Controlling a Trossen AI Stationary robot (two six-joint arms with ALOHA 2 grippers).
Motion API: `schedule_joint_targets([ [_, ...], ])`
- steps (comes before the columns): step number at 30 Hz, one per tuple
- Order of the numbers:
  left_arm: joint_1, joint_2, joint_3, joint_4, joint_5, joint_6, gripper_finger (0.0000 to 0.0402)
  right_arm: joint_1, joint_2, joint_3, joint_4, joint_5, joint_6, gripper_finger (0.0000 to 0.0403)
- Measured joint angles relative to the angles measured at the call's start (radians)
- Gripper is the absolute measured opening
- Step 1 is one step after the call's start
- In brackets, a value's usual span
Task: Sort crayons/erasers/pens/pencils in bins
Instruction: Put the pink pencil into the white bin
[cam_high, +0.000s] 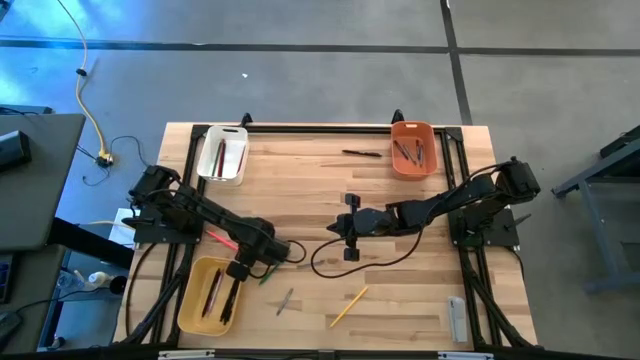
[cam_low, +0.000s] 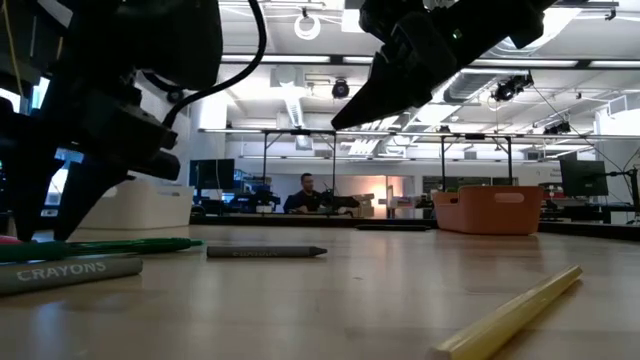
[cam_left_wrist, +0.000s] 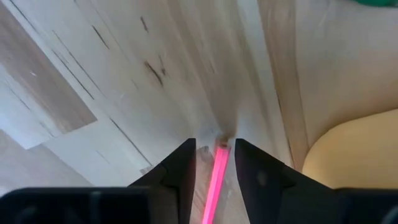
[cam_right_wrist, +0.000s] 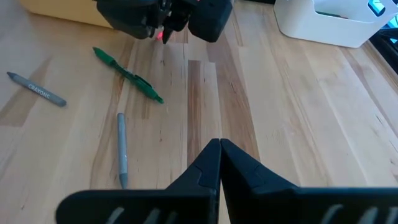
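Note:
My left gripper (cam_left_wrist: 215, 144) points down at the table beside the yellow bin (cam_high: 190, 300), open, its fingers on either side of a pink stick (cam_left_wrist: 214, 186) with a gap on each side. Sticks lie in the yellow bin, the white bin (cam_high: 222, 155) and the orange bin (cam_high: 413, 148). Loose on the table are a green pen (cam_right_wrist: 127, 74), a grey crayon (cam_right_wrist: 37, 90), a grey stick (cam_right_wrist: 122, 149), a yellow pencil (cam_high: 348, 307) and a black pen (cam_high: 362, 153). My right gripper (cam_right_wrist: 219, 144) hangs shut above the table's middle, holding nothing.
A grey flat bar (cam_high: 457, 318) lies near the front right corner. A black cable (cam_high: 360, 262) loops in the air beside the right arm. Bare wood lies right of the yellow pencil.

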Motion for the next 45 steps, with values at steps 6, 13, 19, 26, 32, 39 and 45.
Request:
schedule_joint_targets([
  [6,-0.001,0.0,-0.008,-0.008,-0.002,0.0,0.009,0.0,0.0,0.0,-0.002,0.0,0.0,0.0],
  [13,-0.001,-0.003,-0.034,0.007,-0.003,-0.004,0.0087,0.0,0.0,0.0,-0.003,0.0,0.0,0.0],
  [19,-0.001,-0.003,-0.035,0.024,-0.008,-0.003,0.0072,0.0,0.0,0.0,-0.003,0.0,0.0,0.0],
  [26,-0.001,-0.004,-0.036,0.04,-0.041,0.005,0.0015,0.0,0.0,0.0,-0.005,0.0,0.001,0.0],
  [32,0.002,-0.008,-0.034,0.057,-0.091,0.026,0.0006,0.003,-0.001,0.0,-0.01,0.0,0.001,0.0],
  [39,0.051,-0.066,-0.01,0.07,-0.163,0.024,0.0001,0.011,-0.001,0.0,-0.009,0.0,0.0,0.0],
  [45,0.117,-0.162,0.036,0.061,-0.182,0.022,0.0001,0.011,-0.001,0.0,-0.009,0.0,0.0,0.0],
])
